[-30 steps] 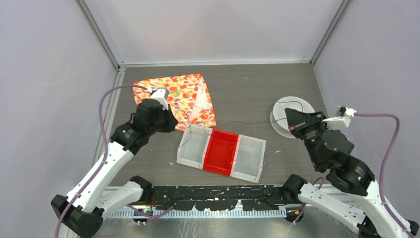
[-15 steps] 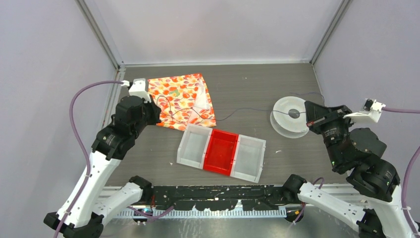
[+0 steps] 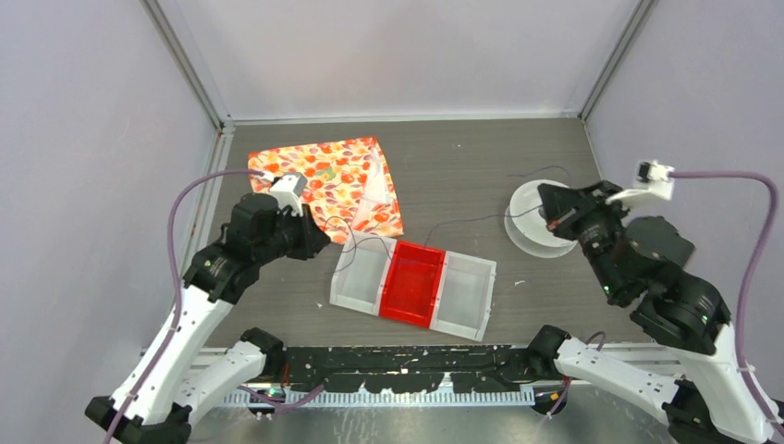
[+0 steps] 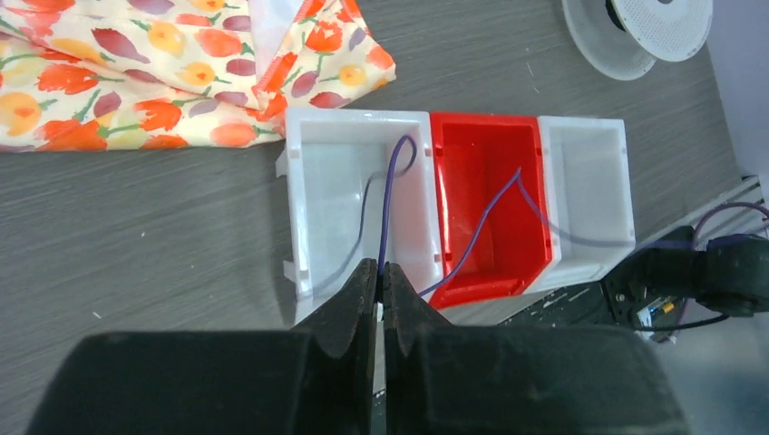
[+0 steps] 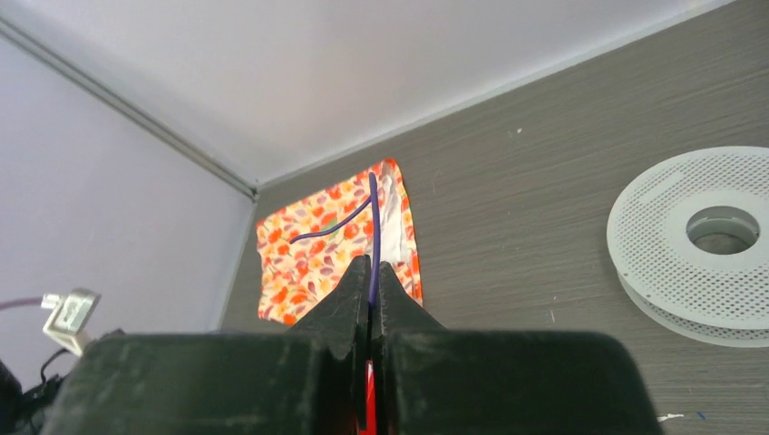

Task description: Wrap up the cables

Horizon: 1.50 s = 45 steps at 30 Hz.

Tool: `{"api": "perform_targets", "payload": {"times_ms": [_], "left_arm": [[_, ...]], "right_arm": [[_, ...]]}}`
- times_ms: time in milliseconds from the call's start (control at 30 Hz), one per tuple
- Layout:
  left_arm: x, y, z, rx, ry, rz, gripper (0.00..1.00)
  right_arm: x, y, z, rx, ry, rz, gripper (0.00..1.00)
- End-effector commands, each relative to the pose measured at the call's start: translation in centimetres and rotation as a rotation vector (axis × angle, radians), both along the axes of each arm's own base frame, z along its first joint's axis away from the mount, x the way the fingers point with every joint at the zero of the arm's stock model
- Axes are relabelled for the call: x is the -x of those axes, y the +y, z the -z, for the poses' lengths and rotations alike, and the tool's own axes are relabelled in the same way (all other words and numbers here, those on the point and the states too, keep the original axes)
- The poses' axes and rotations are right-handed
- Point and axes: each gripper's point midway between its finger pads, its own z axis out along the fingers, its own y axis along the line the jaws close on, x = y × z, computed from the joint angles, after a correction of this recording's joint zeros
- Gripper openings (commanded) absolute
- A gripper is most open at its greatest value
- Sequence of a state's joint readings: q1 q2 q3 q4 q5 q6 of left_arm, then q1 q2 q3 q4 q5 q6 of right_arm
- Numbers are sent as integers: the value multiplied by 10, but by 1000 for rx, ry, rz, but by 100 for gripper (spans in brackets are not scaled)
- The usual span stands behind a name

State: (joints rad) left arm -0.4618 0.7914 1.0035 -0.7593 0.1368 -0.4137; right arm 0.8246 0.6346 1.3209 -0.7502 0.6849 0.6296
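L+R jaws pinch cable (image 4: pixel 384 208)

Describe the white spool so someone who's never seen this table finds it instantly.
Start at the dark table, then go to its right side, past the red-and-white tray. The spool lies flat there: round, white, perforated, the only circular thing.

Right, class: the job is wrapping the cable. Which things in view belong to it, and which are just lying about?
Job: cable; left gripper and right gripper, jaws both shut on it; spool, probably what it winds onto.
Lying about: floral cloth; three-bin tray.
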Motion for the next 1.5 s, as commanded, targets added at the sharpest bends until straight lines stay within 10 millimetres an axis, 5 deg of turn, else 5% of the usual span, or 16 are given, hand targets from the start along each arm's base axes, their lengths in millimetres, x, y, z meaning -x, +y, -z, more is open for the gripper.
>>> {"api": "perform_targets", "payload": {"times_ms": [0, 33, 133, 333, 500, 700, 833, 967, 1467], "left_arm": [[-35, -19, -18, 69, -26, -34, 3], [-43, -22, -24, 61, -24, -32, 5], [-57, -33, -36, 24, 2, 12, 40], [-71, -36, -97, 71, -175, 17, 58], [-46, -89, -127, 221, -169, 305, 62], [-3, -163, -132, 281, -249, 580, 68], [10, -195, -130, 288, -287, 654, 69], [20, -217, -133, 318, -341, 718, 70], [5, -265, -120, 373, -490, 754, 63]], "right_arm": [[-22, 47, 17, 76, 98, -98, 1], [-25, 52, 20, 87, 119, -103, 1], [-30, 64, 27, 105, 142, -126, 0], [-24, 75, 27, 53, 95, -203, 1], [-28, 76, 31, 6, 174, -153, 1], [-38, 60, 48, -104, 369, 80, 0], [-40, 68, 62, -147, 456, 120, 1], [-44, 79, 74, -191, 496, 124, 1], [-47, 102, 79, -278, 513, 61, 1]]}}
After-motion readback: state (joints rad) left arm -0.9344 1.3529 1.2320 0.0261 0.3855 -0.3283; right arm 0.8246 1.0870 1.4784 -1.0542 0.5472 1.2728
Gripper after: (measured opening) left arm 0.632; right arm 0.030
